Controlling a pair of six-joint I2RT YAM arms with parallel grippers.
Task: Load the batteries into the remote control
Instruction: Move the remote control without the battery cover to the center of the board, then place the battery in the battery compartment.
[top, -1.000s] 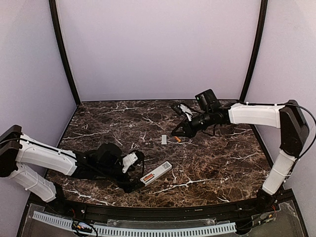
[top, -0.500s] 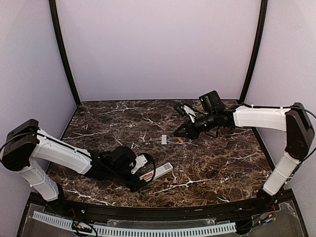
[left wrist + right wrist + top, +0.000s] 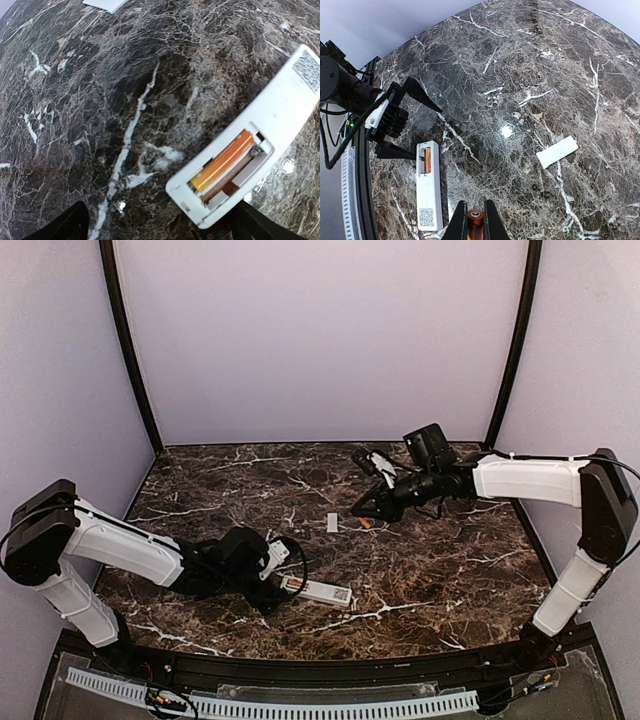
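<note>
Nudging the remote control [image 3: 318,590] round, your left jaws stay spread. Right jaws pinch a battery [image 3: 474,218], so insertion looks next.

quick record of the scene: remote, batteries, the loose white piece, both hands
remote control: flat on the table, slot side up, slot uncovered
battery in slot: one orange cell seated, the bay beside it empty
second battery: gripped by the right hand
right hand: shut on the second battery, away from the remote control
left hand: open, a finger on either side of the slot end
white flat piece: loose on the table near the right hand
</note>
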